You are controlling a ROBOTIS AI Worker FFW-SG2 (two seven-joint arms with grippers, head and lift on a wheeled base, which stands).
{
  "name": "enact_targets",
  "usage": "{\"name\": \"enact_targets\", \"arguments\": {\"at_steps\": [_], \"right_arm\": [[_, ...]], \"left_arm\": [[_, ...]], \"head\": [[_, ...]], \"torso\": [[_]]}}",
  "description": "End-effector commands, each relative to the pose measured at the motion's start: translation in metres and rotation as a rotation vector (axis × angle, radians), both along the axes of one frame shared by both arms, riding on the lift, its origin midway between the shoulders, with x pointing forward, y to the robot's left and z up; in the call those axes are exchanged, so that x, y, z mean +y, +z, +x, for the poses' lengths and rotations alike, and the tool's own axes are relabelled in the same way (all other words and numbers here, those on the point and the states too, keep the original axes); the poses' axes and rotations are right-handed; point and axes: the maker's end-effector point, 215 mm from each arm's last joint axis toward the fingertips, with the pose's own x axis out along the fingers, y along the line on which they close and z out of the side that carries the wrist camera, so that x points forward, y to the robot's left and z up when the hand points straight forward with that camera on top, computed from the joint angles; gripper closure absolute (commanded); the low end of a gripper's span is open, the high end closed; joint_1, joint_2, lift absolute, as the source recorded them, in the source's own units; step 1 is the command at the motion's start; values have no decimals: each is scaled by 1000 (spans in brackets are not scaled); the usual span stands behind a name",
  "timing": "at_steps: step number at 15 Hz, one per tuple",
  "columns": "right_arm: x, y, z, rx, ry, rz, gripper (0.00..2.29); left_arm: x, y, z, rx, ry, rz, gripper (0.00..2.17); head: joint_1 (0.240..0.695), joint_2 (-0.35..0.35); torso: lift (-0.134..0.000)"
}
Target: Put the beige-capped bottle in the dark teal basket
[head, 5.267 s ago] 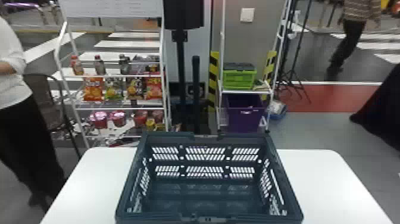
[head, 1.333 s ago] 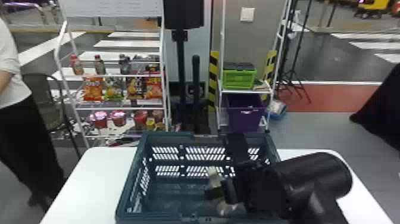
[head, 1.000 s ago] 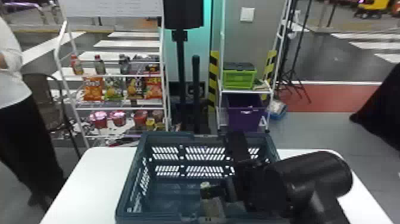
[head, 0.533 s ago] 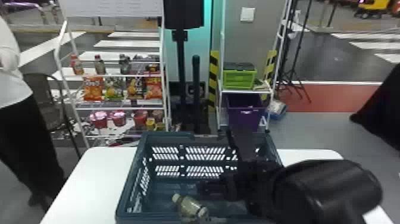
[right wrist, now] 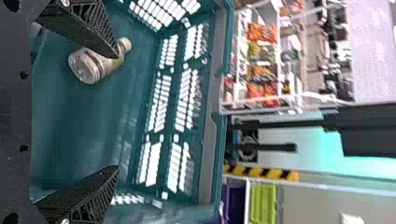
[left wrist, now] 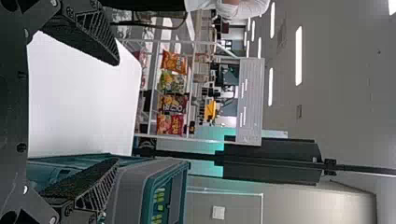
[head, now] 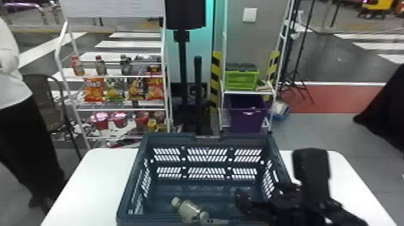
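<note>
Beige-capped bottle [head: 189, 211] lay in our dark teal basket [head: 168, 139], our open right hand [head: 257, 191] had shifted rightward, left hand [left wrist: 116, 111] open.

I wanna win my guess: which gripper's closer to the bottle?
Right. The right gripper is over the basket, right of the bottle inside; the left gripper is outside, over the table.

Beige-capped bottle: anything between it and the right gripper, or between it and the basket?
Nothing visible in either case. The bottle already lies inside the dark teal basket, with open basket interior between it and the right gripper.
</note>
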Motion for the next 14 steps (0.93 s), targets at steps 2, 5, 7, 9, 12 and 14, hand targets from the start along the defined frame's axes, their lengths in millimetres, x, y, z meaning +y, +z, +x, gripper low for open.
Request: {"name": "enact_targets", "arguments": {"at_steps": [2, 5, 7, 9, 12, 14], "right_arm": [[-44, 17, -17, -140, -80, 53, 36], [-68, 31, -36, -277, -127, 102, 36], [-76, 29, -51, -336, -144, 128, 36], [-85, 18, -66, -367, -167, 137, 36], [-96, 0, -87, -370, -188, 137, 36], [-104, -8, -99, -384, -202, 136, 36]], "left_arm": [[-5, -2, 1, 7, -8, -3, 154], [-11, -2, 1, 10, -12, -4, 154], [-15, -3, 0, 13, -15, -7, 154], [-16, -2, -1, 12, -17, -8, 154], [-20, -1, -1, 10, -24, -3, 154], [-22, 0, -1, 11, -28, -4, 154]], "head": [[499, 0], [499, 0], [499, 0], [499, 0], [499, 0], [499, 0]], "torso": [[0], [0], [0], [0], [0], [0]]}}
